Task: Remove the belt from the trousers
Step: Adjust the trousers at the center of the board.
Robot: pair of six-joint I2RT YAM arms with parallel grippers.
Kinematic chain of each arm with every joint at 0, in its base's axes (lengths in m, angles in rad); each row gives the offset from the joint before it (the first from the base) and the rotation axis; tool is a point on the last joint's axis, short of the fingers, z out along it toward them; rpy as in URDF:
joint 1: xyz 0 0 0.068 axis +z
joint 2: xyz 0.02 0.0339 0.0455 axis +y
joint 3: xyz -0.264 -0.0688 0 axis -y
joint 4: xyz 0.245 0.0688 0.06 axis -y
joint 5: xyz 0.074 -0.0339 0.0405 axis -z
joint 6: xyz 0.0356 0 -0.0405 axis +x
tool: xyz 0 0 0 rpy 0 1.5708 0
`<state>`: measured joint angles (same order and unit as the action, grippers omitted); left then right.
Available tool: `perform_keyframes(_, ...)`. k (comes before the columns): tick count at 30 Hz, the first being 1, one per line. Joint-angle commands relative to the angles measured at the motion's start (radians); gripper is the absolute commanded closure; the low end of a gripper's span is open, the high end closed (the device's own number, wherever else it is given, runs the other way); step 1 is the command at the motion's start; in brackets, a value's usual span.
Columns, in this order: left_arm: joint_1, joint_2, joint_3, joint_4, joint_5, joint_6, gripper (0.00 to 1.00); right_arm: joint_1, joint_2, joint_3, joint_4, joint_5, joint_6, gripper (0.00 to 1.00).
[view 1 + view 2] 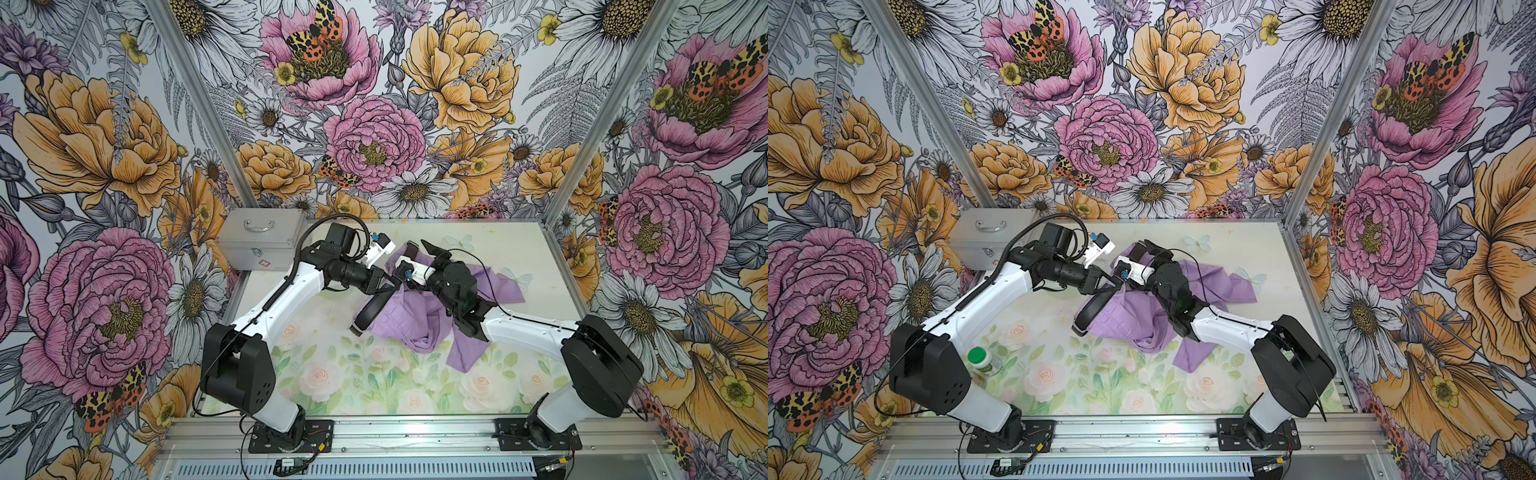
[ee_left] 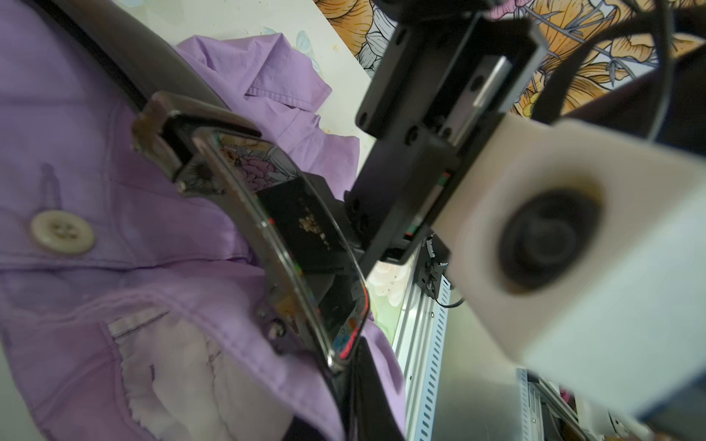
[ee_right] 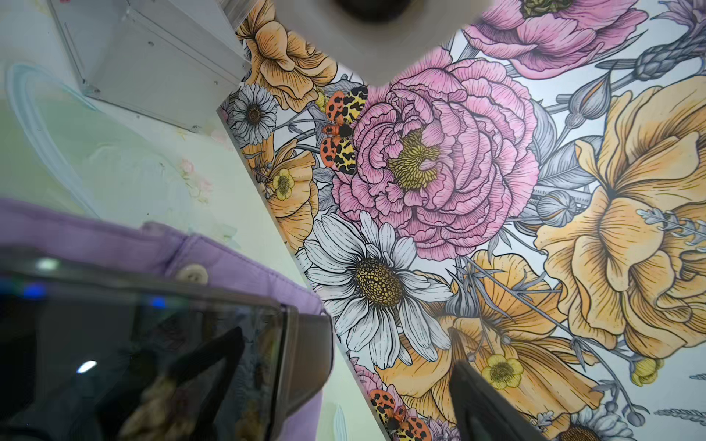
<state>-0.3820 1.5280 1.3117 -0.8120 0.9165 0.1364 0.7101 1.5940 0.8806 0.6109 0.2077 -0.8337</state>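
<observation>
Jaws of the left gripper (image 1: pixel 386 286) pinch the belt (image 1: pixel 365 309), looping down beneath it; the right gripper (image 1: pixel 423 248) gapes empty just beside, above the trousers (image 1: pixel 399 320) crumpled under both

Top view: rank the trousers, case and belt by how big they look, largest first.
1. trousers: largest, though partly covered.
2. case: clearly smaller; it sits farther back, which may shrink it a little.
3. belt: smallest as seen, since only a short loop shows.
</observation>
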Motion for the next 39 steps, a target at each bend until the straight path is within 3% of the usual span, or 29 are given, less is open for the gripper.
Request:
perform_keyframes(1,0.003,-0.073,-0.013,0.028,0.14,-0.02,1.0,-0.001,0.029,0.051,0.062,-0.094,-0.042,0.13)
perform_keyframes(9,0.003,-0.107,0.009,0.027,0.192,-0.048,1.0,-0.021,0.069,0.102,0.116,-0.138,0.061,0.15)
perform_keyframes(14,0.045,-0.107,-0.005,0.027,0.216,-0.076,1.0,-0.021,0.032,0.084,0.117,-0.256,0.112,0.25)
perform_keyframes(18,0.086,-0.094,-0.018,0.027,0.255,-0.079,1.0,-0.021,0.009,0.098,0.019,-0.389,0.102,0.45)
perform_keyframes(22,0.102,-0.083,-0.007,0.025,0.23,-0.07,1.0,-0.021,0.008,0.119,-0.014,-0.391,0.117,0.88)
perform_keyframes(23,0.104,-0.084,0.002,0.025,0.192,-0.072,0.95,-0.021,0.003,0.129,-0.035,-0.374,0.124,1.0)
perform_keyframes(24,0.103,-0.088,0.013,0.025,0.136,-0.074,0.83,-0.02,-0.001,0.145,-0.059,-0.34,0.143,1.0)
perform_keyframes(25,0.103,-0.097,0.022,0.025,0.082,-0.067,0.66,-0.02,-0.004,0.162,-0.078,-0.299,0.175,1.0)
perform_keyframes(27,0.1,-0.132,0.048,0.025,-0.083,-0.04,0.12,-0.02,-0.006,0.224,-0.142,-0.122,0.294,1.0)
perform_keyframes(28,0.099,-0.151,0.061,0.025,-0.181,-0.036,0.02,-0.022,-0.003,0.26,-0.177,-0.027,0.357,1.0)
perform_keyframes(30,0.102,-0.192,0.097,0.034,-0.433,-0.071,0.01,-0.039,0.003,0.357,-0.307,0.133,0.476,1.0)
perform_keyframes(32,0.134,-0.22,0.125,0.051,-0.651,-0.198,0.01,-0.065,0.004,0.44,-0.439,0.151,0.556,1.0)
perform_keyframes(33,0.173,-0.228,0.135,0.066,-0.701,-0.278,0.01,-0.074,0.004,0.482,-0.491,0.164,0.598,1.0)
perform_keyframes(36,0.305,-0.231,0.153,0.115,-0.514,-0.329,0.01,-0.083,0.013,0.607,-0.618,0.209,0.707,1.0)
perform_keyframes(38,0.304,-0.253,0.126,0.163,-0.523,-0.366,0.01,-0.083,0.018,0.673,-0.67,0.244,0.766,1.0)
perform_keyframes(39,0.259,-0.278,0.097,0.197,-0.588,-0.372,0.01,-0.083,0.021,0.702,-0.7,0.252,0.801,1.0)
